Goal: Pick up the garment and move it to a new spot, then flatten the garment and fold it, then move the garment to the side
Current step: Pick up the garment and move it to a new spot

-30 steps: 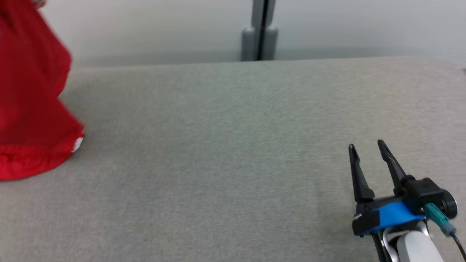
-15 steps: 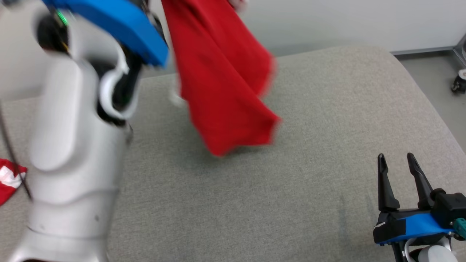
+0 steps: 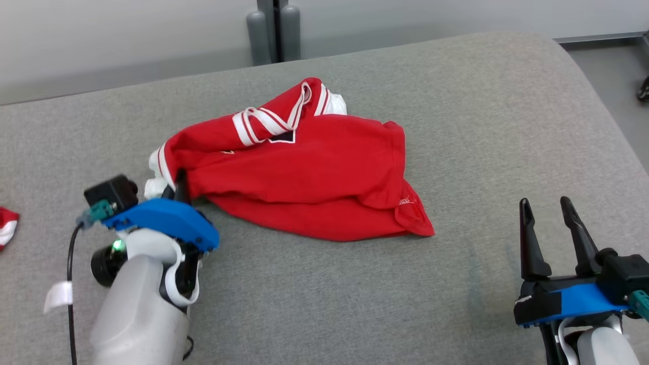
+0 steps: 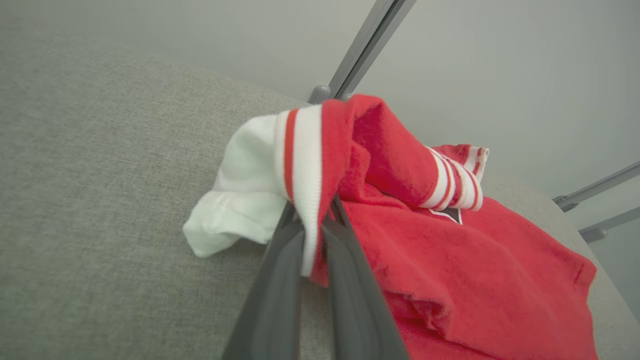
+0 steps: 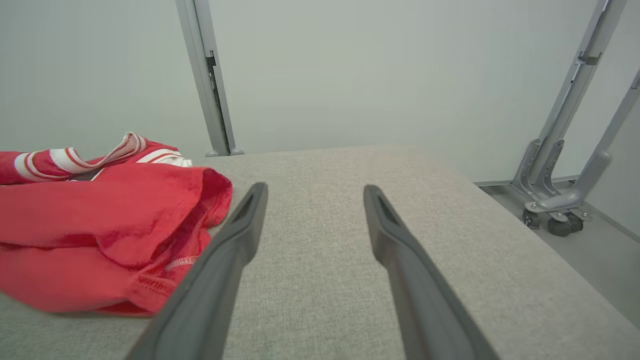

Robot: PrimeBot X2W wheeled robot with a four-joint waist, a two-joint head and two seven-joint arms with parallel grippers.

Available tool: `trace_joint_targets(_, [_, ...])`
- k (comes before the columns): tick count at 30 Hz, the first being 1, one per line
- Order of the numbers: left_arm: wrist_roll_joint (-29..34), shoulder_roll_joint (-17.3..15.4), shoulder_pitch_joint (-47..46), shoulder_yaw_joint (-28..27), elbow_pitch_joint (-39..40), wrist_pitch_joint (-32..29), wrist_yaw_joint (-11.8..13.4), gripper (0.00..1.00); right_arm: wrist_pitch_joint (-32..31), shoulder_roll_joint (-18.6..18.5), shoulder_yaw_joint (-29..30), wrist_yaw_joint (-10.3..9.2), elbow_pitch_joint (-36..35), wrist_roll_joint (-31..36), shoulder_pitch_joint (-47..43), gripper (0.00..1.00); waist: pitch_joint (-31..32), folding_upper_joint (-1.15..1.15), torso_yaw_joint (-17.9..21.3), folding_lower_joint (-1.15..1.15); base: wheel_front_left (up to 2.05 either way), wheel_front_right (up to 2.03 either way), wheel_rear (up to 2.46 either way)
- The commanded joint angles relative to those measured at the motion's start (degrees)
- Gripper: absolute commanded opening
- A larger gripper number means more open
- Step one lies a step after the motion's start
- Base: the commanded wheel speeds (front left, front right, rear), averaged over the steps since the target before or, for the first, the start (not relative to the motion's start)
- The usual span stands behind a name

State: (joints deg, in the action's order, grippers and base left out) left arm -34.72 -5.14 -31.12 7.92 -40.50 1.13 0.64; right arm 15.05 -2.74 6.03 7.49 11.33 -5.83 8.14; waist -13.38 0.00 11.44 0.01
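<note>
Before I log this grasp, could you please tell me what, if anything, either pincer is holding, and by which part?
The left pincer grips the red garment by its red-and-white striped trim; the right pincer is open, holding nothing.

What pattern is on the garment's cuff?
White cuff with a red stripe; left wrist view shows it best.

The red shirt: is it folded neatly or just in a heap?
Crumpled heap, not folded: the garment lies bunched in uneven layers, one striped cuff pinched by the left gripper.

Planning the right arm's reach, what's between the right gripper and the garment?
Bare grey surface, in the head view, from right gripper to garment.
</note>
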Motion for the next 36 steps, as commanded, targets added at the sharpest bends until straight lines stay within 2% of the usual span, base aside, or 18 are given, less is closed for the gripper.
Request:
trace_joint_targets(1, [-0.64, -0.03, 0.8, -0.87, -1.16, 1.38, 0.34, 0.0, 0.2, -0.27, 0.1, 0.01, -0.23, 0.15, 1.26, 1.0, -0.57, 0.0, -0.72, -0.01, 0.0, 0.0, 0.0])
trace_joint_targets(6, [-2.66, 0.92, 1.66, -2.17, -4.81, 5.2, -0.8, 0.0, 0.2, -0.27, -0.36, 0.01, 0.1, 0.86, 1.94, 1.0, -0.99, 0.0, -2.16, -0.01, 0.0, 0.0, 0.0])
trace_joint_targets(12, [-4.29, 1.73, 2.24, -0.83, -7.42, 7.87, -2.42, 0.0, 0.2, -0.27, -1.12, 0.01, 0.83, 1.75, 1.97, 1.0, -0.04, 0.0, -3.9, -0.01, 0.0, 0.0, 0.0])
trace_joint_targets(14, [-4.71, 1.95, 2.39, -0.43, -7.99, 9.05, -2.99, 0.46, 0.2, -0.28, -1.34, 0.01, 1.06, 1.9, 1.85, 1.0, 0.52, 0.0, -4.36, -0.01, 0.0, 0.0, 0.0])
trace_joint_targets(15, [-4.75, 2.02, 2.37, -0.17, -8.2, 9.64, -3.2, 1.0, 0.2, -0.28, -1.44, 0.01, 1.15, 2.09, 1.77, 1.0, 0.71, 0.0, -4.54, -0.01, 0.0, 0.0, 0.0])
trace_joint_targets(23, [-2.19, 2.15, 1.24, 3.38, -7.45, 12.8, -4.15, 1.0, 0.2, -0.28, -1.12, 0.01, 1.63, 3.18, -0.02, 1.0, 4.54, 0.0, -6.77, -0.01, 0.0, 0.0, 0.0])
trace_joint_targets(27, [0.49, 1.11, 2.14, 5.08, -6.09, 13.56, -4.11, 1.0, 0.2, -0.28, -0.92, 0.01, 1.84, 3.68, -1.17, 1.0, 7.09, 0.0, -8.26, -0.01, 0.0, 0.0, 0.0])
trace_joint_targets(36, [5.16, -0.69, 6.62, 7.48, -1.88, 14.04, -2.48, 1.0, 0.2, -0.28, -0.23, 0.01, 2.64, 4.17, -3.35, 1.0, 11.09, 0.0, -11.31, -0.01, 0.0, 0.0, 0.0])
